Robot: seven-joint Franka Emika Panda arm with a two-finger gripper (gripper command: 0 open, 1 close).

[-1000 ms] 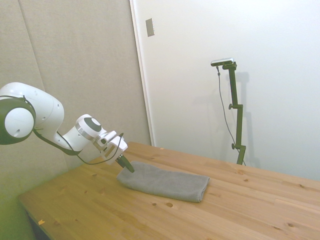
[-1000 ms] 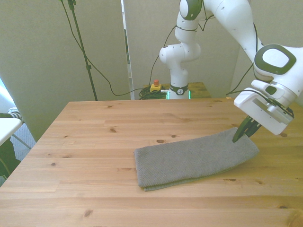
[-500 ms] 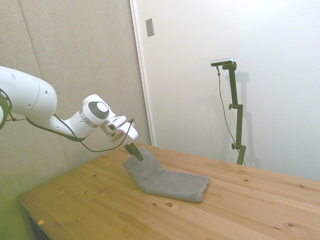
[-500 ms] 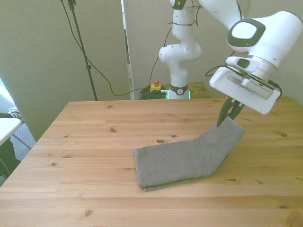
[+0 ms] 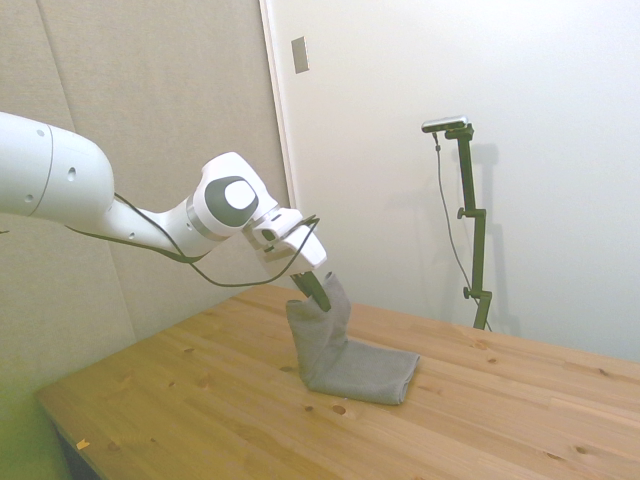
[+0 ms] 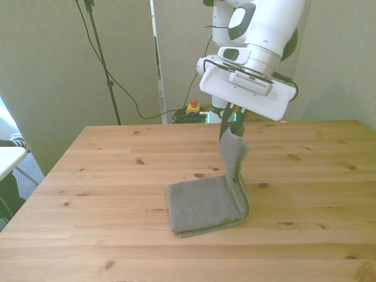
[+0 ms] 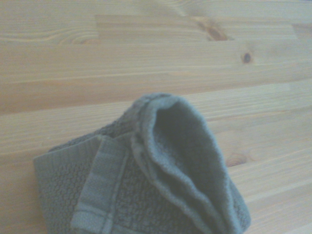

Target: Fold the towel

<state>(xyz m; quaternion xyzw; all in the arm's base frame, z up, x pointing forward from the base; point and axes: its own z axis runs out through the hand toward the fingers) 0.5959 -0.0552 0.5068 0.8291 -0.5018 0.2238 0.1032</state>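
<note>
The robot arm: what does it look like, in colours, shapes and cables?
The arm is white with rounded links and grey discs at the joints. A thin black cable loops along it to a flat white wrist block. The claw has two slim dark fingers.

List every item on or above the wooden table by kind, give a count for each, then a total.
Grey towel: 1
Robot gripper: 1, holding the towel's raised end
Total: 2

A grey towel (image 7: 161, 185) fills the lower frame, seemingly bunched in layers, above the wooden table (image 7: 97, 58).
</note>
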